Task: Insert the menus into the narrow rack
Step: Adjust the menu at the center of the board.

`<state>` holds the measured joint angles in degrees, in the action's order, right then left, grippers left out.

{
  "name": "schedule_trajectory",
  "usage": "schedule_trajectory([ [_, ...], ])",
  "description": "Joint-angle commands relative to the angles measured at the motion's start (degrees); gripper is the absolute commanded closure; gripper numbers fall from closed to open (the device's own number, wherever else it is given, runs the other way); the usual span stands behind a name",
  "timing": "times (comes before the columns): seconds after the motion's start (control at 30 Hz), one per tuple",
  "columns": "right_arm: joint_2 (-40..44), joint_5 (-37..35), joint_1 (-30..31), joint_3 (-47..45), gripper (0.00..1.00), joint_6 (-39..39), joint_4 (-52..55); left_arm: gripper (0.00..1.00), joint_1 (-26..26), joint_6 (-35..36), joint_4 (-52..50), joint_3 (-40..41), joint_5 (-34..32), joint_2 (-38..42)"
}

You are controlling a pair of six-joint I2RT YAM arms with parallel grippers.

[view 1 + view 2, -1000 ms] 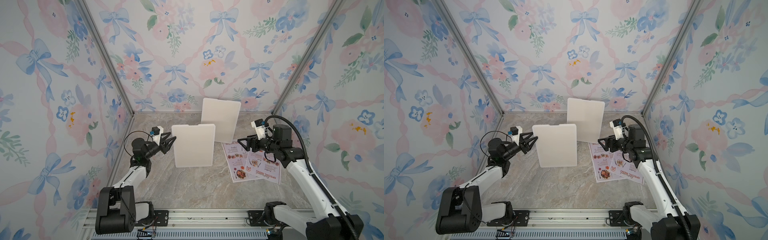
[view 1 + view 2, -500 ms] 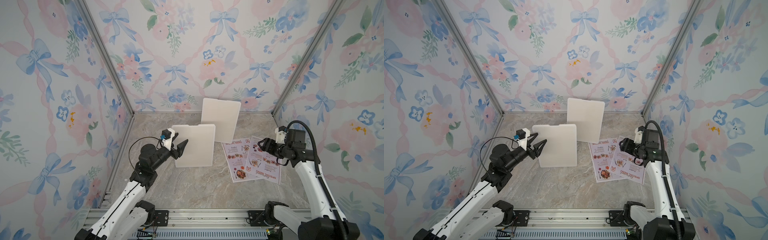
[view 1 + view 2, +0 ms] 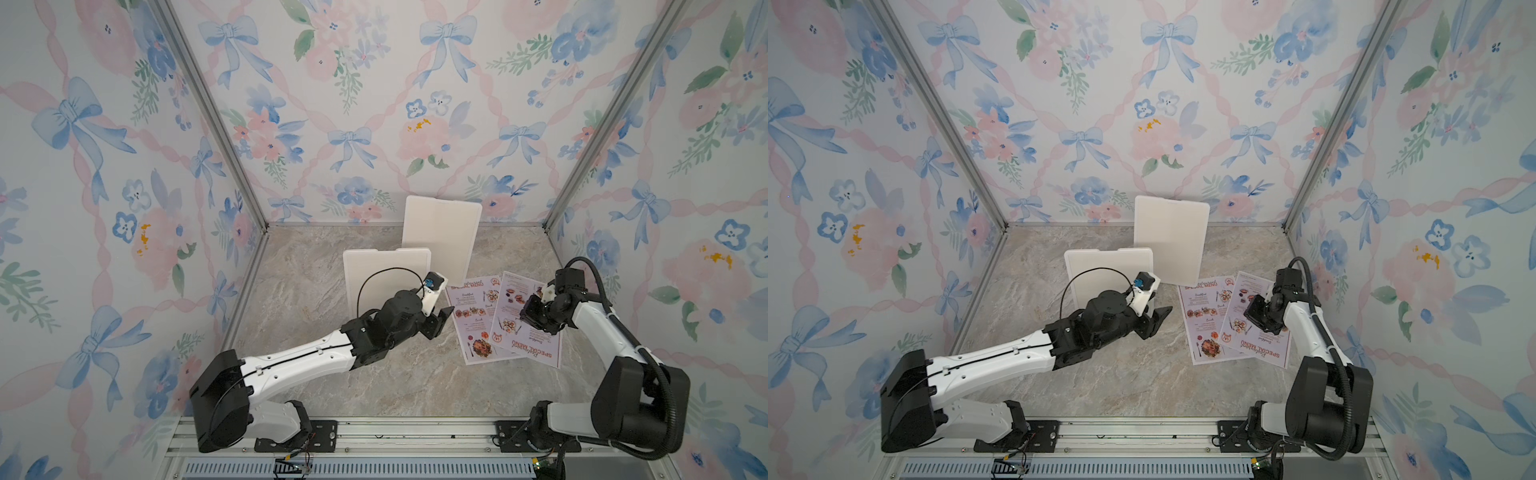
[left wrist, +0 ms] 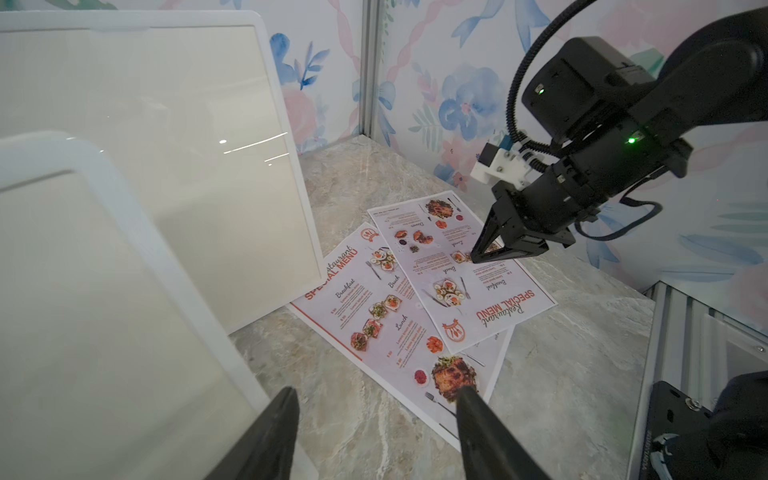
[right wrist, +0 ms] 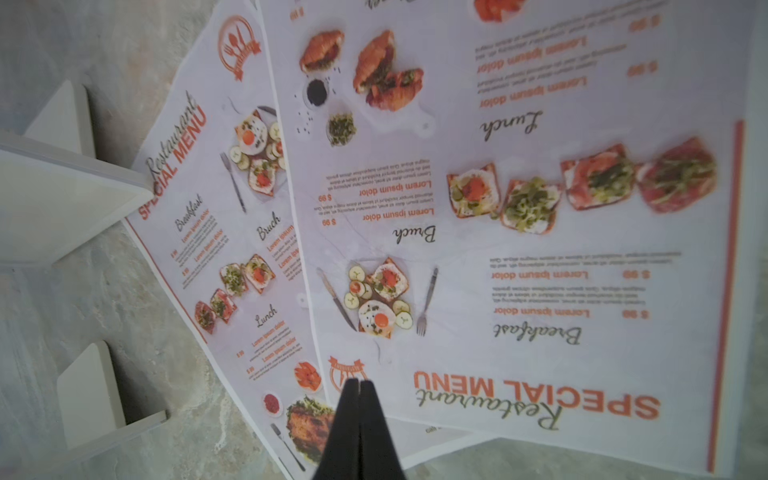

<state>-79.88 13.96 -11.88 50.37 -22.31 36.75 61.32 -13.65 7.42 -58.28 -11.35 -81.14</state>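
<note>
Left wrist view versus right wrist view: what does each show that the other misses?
Only left wrist: the whole right gripper over the top menu, the left gripper open, and the faces of the near panel and far panel. Only right wrist: the right fingertips pressed together, readable small menu print, panel feet. Both: the top menu overlapping the lower menu on the table, headings facing opposite ways.

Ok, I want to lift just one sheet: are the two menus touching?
Touching. In the left wrist view the upper menu lies across the lower menu, covering one long edge.
</note>
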Motion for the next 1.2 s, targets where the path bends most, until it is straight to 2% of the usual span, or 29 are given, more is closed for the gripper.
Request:
schedule_trajectory([
  [0.0,-3.3,-1.5,0.7,-0.8,1.00,-0.7,-4.3,0.37,2.6,-4.7,0.0,-6.2,-2.2,-6.7],
  [0.2,-10.1,-2.3,2.4,-1.3,1.00,-3.0,-7.9,0.35,5.2,-11.0,0.1,-14.9,-2.9,-17.2],
  [0.27,-11.4,-3.4,3.8,-1.1,1.00,-3.5,-7.9,0.34,5.2,-14.2,0.3,-16.3,-2.8,-19.3],
  [0.43,-12.9,-4.5,6.7,-2.4,1.00,-6.0,-9.7,0.34,5.7,-16.2,0.0,-18.8,-2.8,-22.7],
  [0.73,-14.3,-6.6,14.4,-2.7,1.00,-10.1,-10.7,0.32,5.2,-16.9,-0.1,-17.4,-3.8,-22.4],
  [0.93,-12.4,-4.8,19.6,-3.8,1.00,-12.6,-10.7,0.32,4.8,-17.9,-0.1,-14.4,-4.3,-20.5],
  [1.1,-8.6,-4.0,17.5,-2.2,1.00,-11.7,-8.4,0.31,4.5,-18.6,-0.2,-13.3,-3.1,-21.3],
  [1.13,-7.0,-3.4,15.8,-0.9,0.97,-10.6,-6.4,0.31,4.3,-18.8,-0.3,-13.7,-1.9,-22.2],
  [1.17,-5.3,-2.8,13.7,0.2,0.79,-9.3,-4.0,0.29,4.2,-19.1,-0.3,-14.2,-1.3,-23.0],
])
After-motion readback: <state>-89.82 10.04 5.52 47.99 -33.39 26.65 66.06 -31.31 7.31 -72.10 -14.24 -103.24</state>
